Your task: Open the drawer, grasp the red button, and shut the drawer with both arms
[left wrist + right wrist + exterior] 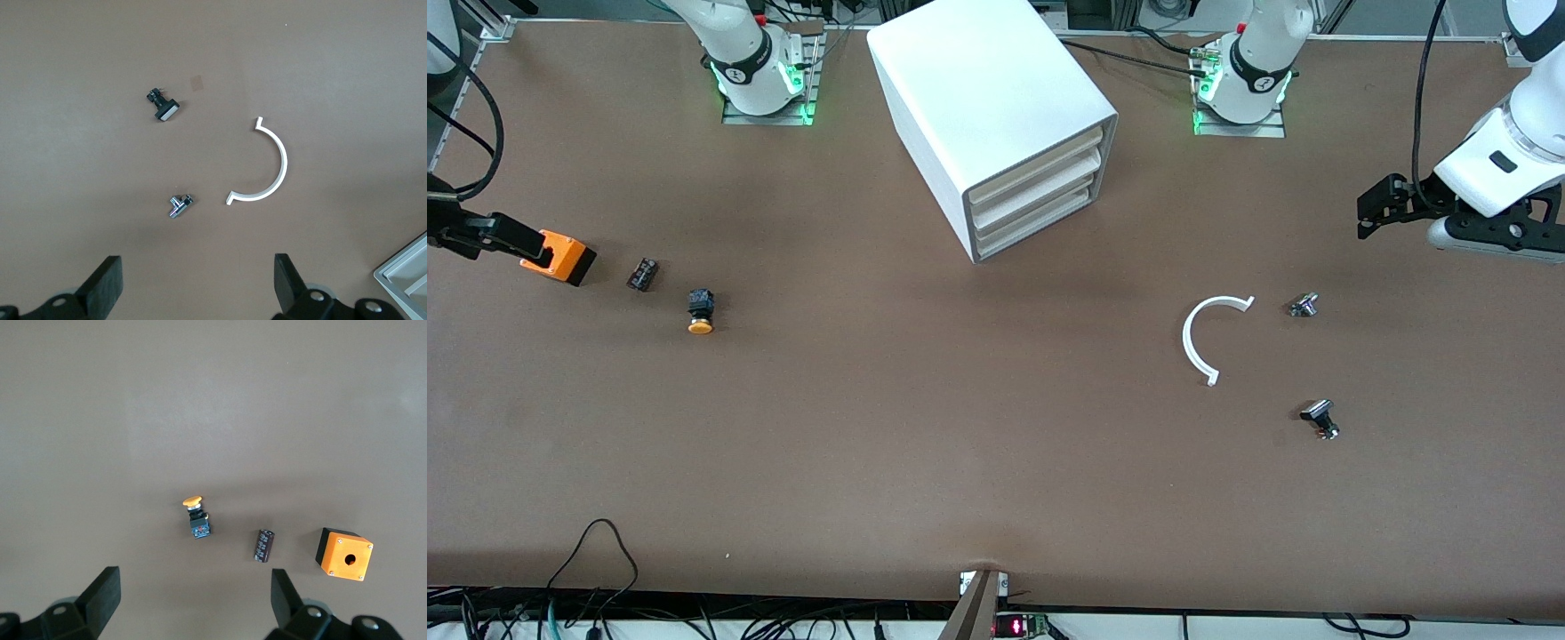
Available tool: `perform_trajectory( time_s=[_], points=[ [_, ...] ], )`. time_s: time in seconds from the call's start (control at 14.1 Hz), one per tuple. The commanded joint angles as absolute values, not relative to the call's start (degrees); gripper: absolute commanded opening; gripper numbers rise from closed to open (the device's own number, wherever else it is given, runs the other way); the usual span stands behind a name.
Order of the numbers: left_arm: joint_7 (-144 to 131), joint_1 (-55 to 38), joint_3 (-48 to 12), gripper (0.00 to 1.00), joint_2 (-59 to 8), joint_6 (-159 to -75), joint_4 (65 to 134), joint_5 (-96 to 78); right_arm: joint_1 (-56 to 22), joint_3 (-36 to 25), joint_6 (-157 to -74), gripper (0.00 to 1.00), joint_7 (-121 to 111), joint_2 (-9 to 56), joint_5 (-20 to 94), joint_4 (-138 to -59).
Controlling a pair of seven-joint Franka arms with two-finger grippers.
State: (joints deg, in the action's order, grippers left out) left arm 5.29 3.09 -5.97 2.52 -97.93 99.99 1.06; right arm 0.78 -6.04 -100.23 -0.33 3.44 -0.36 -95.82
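The white cabinet (pixel 978 98) stands at the middle of the table between the arms' bases. Its three cream drawer fronts (pixel 1040 191) are all shut. A corner of the cabinet shows in the left wrist view (pixel 408 275). The red-capped button is out of view. My left gripper (pixel 1371 213) hangs open and empty over the table at the left arm's end; it shows open in the left wrist view (pixel 198 287). My right gripper (pixel 480 233) hangs open and empty at the right arm's end, above bare table beside an orange box; it shows open in the right wrist view (pixel 197 603).
At the right arm's end lie an orange box (pixel 560 257) (pixel 344 554), a dark cylinder (pixel 642 274) (pixel 264 545) and an orange-capped button (pixel 701 313) (pixel 197 517). At the left arm's end lie a white half ring (pixel 1197 342) (pixel 275 167) and two small metal-and-black parts (pixel 1304 305) (pixel 1320 418).
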Motion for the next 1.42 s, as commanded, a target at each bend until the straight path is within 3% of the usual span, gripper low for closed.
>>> perform_trajectory(
  time_s=[0.0, 1.35],
  points=[
    [5.8, 3.2, -6.1, 1.0, 2.2, -97.5, 99.0, 1.7, 0.8, -6.3, -100.4, 1.0, -1.1, 3.0, 0.5, -96.0],
    [5.2, 2.5, -6.2, 1.0, 1.8, -97.2, 97.9, 1.8, 0.9, -6.5, -100.5, 1.0, -1.1, 3.1, 0.6, -96.0]
  ],
)
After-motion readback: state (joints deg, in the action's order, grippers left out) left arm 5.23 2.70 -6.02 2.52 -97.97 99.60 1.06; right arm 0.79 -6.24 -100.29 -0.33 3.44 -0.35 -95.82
